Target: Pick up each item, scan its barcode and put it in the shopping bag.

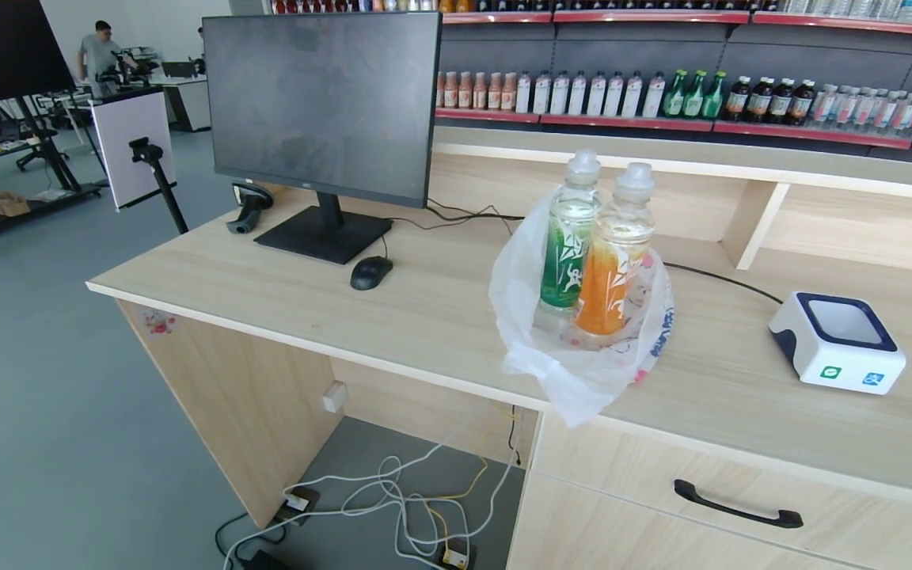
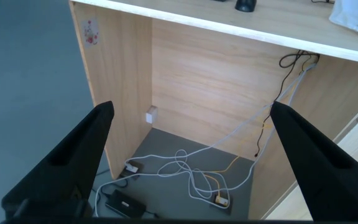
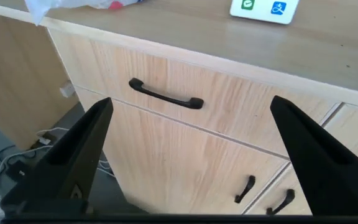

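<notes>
Two bottles stand upright in the one bag (image 1: 519,317), side by side and touching: a green bottle (image 1: 568,253) and, at its 4 o'clock, an orange bottle (image 1: 610,277), both capped. The thin white plastic is slumped around their lower halves, and one fold hangs over the front edge of the worktop (image 1: 393,317) at the bag's 6 o'clock. A single white scanner (image 1: 836,342) with a dark window sits on the worktop at 3 o'clock from the bag, well apart from it, its cable running behind the bag. At 9 o'clock from the bag lies one black mouse (image 1: 370,272). At 10 o'clock stands one dark monitor (image 1: 321,103), with one hand scanner (image 1: 248,207) just beside its foot. Below the worktop edge, at the bag's 5 o'clock, a drawer carries one black handle (image 1: 737,504). Loose cables (image 1: 393,507) lie on the floor in the open bay at 7 o'clock. The left gripper (image 2: 191,106) faces that bay, its two black fingers spread wide and released, with nothing between them. The right gripper (image 3: 191,102) faces the drawer front below the scanner, likewise spread and holding nothing.
</notes>
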### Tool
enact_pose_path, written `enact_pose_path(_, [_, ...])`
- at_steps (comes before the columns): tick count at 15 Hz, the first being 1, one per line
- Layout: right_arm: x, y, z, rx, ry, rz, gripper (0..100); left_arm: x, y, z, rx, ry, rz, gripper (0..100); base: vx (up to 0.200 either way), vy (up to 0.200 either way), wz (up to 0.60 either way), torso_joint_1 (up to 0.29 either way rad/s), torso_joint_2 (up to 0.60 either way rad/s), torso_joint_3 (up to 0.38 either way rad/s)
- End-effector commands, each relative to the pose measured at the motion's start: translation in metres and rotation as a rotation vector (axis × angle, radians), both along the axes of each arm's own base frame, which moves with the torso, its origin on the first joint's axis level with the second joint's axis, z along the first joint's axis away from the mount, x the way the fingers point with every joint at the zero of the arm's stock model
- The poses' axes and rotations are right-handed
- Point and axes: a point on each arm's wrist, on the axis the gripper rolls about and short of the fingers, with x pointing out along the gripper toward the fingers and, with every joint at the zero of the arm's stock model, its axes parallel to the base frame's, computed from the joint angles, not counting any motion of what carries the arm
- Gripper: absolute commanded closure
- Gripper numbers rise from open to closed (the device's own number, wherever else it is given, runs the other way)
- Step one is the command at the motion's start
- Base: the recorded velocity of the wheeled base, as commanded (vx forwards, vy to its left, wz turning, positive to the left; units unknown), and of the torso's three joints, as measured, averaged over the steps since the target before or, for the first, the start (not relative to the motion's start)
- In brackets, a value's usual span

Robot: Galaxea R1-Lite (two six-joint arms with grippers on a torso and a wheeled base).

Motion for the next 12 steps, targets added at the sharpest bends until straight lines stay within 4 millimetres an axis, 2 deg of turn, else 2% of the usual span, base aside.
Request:
enact_pose_path(1, [-0.0028,-0.0002,-0.001,0.019,-0.035,0.016,0,0.0,0.0,0.0,0.001,-0.001,0.001,0,0.0,0.0,0.0,0.0,0.0,0.0])
enact_pose_path(3, [-0.0028,-0.0002,-0.001,0.033,-0.035,0.013,0,0.0,0.0,0.0,0.001,-0.001,0.001,0,0.0,0.0,0.0,0.0,0.0,0.0])
enact_pose_path(9, [-0.0028,-0.0003,-0.001,0.039,-0.035,0.011,0,0.0001,0.0,0.0001,0.001,0.001,0.001,0,-0.2,0.0,0.0,0.006,0.0,0.004])
enact_pose_path(12, [-0.0028,-0.0003,-0.001,0.04,-0.035,0.011,0,0.0,0.0,0.0,0.002,-0.001,0.001,0,0.0,0.0,-0.6,-0.001,0.0,0.002])
